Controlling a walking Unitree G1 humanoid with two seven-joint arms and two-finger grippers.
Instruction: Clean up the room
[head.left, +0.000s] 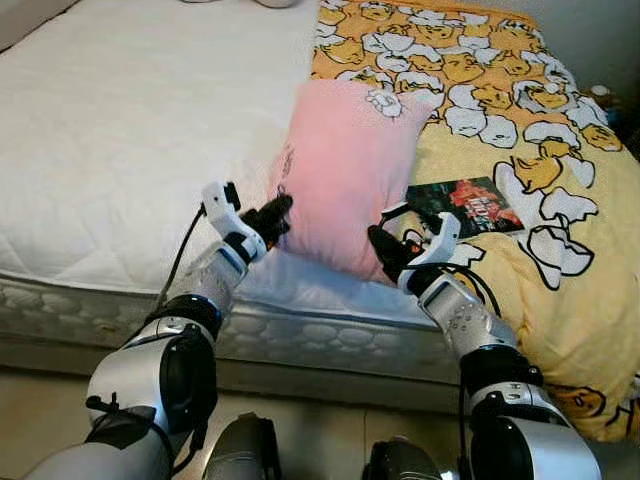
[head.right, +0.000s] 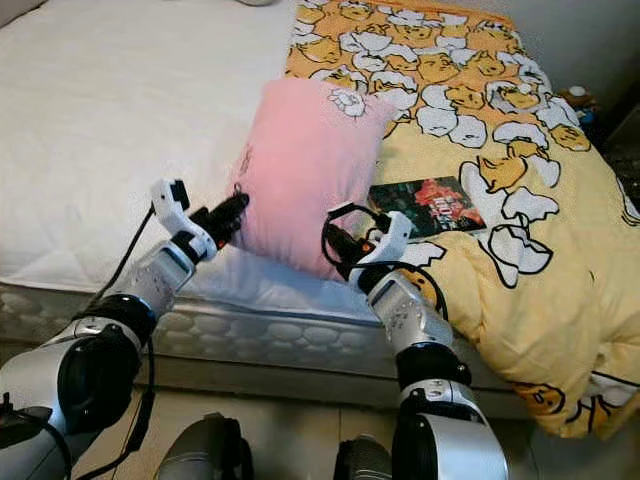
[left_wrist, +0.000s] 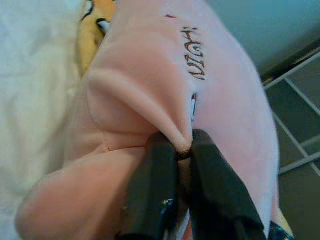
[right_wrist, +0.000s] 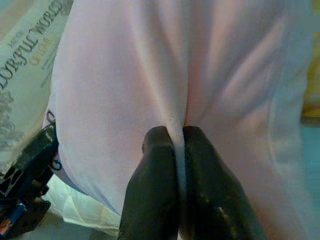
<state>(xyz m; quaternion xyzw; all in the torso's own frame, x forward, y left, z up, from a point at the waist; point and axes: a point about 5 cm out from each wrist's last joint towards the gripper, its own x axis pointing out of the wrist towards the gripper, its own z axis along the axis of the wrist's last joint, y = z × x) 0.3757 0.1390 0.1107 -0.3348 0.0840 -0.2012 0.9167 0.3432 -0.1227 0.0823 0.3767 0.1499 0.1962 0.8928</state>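
A pink pillow (head.left: 345, 170) is held tilted up over the near edge of the bed, between both grippers. My left gripper (head.left: 280, 212) is shut on the pillow's left corner; the left wrist view shows its fingers (left_wrist: 160, 185) pinching a fold of pink fabric (left_wrist: 165, 100). At the pillow's lower right edge, my right gripper (head.left: 385, 250) is shut on it, its two black fingers (right_wrist: 160, 170) squeezing a pleat of the pillow (right_wrist: 175, 75).
The white mattress (head.left: 120, 130) spreads to the left. A yellow duck-print blanket (head.left: 520, 160) covers the right side and hangs over the edge. A book (head.left: 470, 205) lies on the blanket just right of the pillow. Floor (head.left: 320, 425) lies below the bed.
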